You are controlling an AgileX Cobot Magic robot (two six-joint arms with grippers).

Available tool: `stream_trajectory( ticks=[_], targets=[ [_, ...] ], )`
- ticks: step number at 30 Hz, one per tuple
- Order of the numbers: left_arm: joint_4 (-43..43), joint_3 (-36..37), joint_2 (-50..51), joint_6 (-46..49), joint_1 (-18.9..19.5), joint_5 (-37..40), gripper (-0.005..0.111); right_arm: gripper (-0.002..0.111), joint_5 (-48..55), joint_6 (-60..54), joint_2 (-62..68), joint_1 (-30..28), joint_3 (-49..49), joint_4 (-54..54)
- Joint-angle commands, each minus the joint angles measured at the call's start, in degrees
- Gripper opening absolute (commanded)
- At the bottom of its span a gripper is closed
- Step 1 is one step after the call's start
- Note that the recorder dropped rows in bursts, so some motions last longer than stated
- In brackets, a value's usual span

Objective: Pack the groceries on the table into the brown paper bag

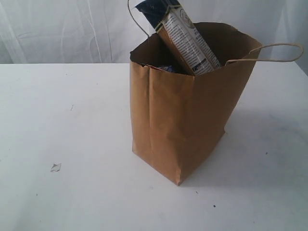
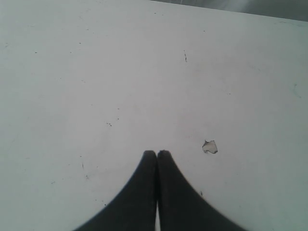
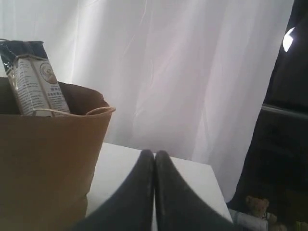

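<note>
The brown paper bag [image 1: 185, 115] stands upright on the white table [image 1: 67, 120], right of the middle. A long dark-blue-and-cream packet [image 1: 185, 38] leans out of its mouth, and a bit of a blue item [image 1: 166, 68] shows inside; other groceries are hidden. In the right wrist view the bag [image 3: 45, 163] and the packet [image 3: 34, 84] are beside my right gripper [image 3: 154, 153], which is shut and empty over the table corner. My left gripper [image 2: 157, 153] is shut and empty above bare tabletop. Neither gripper shows in the exterior view.
A small white crumb [image 1: 56, 167] lies on the table at the front left, also near the left fingertips [image 2: 210, 147]. White curtains [image 3: 192, 72] hang behind the table. Beyond the table edge is a dark area with a small teddy bear [image 3: 257, 207].
</note>
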Motion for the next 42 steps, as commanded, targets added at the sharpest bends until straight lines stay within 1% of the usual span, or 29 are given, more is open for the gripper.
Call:
stream_trajectory(
  ticks=[1, 4, 7, 10, 12, 18, 22, 32, 34, 37, 38, 39, 41, 42],
  targets=[
    [0.20, 0.41, -0.24, -0.19, -0.27, -0.18, 0.000, 0.000, -0.39, -0.61, -0.24, 0.21, -0.04, -0.52],
    [0.20, 0.41, -0.24, -0.19, -0.27, -0.18, 0.000, 0.000, -2.85, 0.51, -0.24, 0.21, 1.93, -4.46],
    [0.20, 0.41, -0.24, -0.19, -0.27, -0.18, 0.000, 0.000, -7.70, 7.64, -0.24, -1.68, 6.11, -6.94],
    [0.20, 0.41, -0.24, -0.19, -0.27, -0.18, 0.000, 0.000, -10.25, 15.88, -0.24, -3.52, 11.70, -11.78],
    [0.20, 0.41, -0.24, -0.19, -0.27, -0.18, 0.000, 0.000, -10.26, 18.80, -0.24, -4.07, 18.24, -15.44],
    [0.20, 0.41, -0.24, -0.19, -0.27, -0.18, 0.000, 0.000, -10.26, 20.43, -0.24, -4.07, 26.76, -14.78],
    [0.20, 0.41, -0.24, -0.19, -0.27, -0.18, 0.000, 0.000, -6.49, 20.43, -0.24, -4.07, 26.76, -14.46],
    [0.20, 0.41, -1.43, -0.19, -0.12, -0.18, 0.000, 0.000, -6.61, 20.43, -0.24, -4.07, 26.76, -14.35],
    [0.20, 0.41, -2.39, -0.19, 2.11, -0.61, 0.000, 0.000, -6.61, 20.43, -0.24, -4.07, 26.76, -14.35],
    [0.43, 0.41, -2.67, 0.06, 8.94, 0.41, 0.000, 0.000, -6.61, 20.43, -0.24, -4.07, 26.76, -14.35],
    [0.43, 0.41, -2.85, 0.06, 12.15, -0.01, 0.000, 0.000, -6.61, 20.43, -0.24, -4.07, 26.76, -14.35],
    [0.30, 0.41, -3.23, 0.06, 15.26, -3.02, 0.000, 0.000, -6.61, 20.43, -0.24, -4.07, 26.76, -14.35],
    [1.29, 0.41, -3.36, 0.18, 18.12, -14.70, 0.000, 0.000, -6.61, 20.43, -0.24, -4.07, 26.76, -14.35],
    [1.29, 0.41, -3.36, 0.18, 18.98, -18.61, 0.000, 0.000, -6.61, 20.43, -0.24, -4.07, 26.76, -14.35]
  ],
)
